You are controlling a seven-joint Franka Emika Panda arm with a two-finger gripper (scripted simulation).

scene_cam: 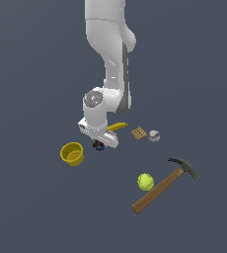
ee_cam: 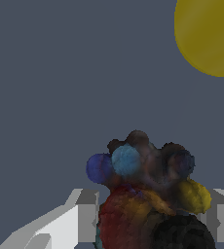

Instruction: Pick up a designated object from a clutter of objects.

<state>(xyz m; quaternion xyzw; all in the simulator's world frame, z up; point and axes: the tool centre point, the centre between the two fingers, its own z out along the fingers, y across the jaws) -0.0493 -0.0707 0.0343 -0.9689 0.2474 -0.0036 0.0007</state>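
Claw [ee_cam: 148, 216] clamped around bead cluster [ee_cam: 148, 194] — yellow cup [scene_cam: 72, 153] beside; banana [scene_cam: 118, 126] behind.

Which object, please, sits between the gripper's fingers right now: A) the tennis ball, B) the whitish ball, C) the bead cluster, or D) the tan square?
C: in the wrist view the bead cluster fills the gap between the two fingers, and in the exterior view the gripper is down over it, well away from the tennis ball.
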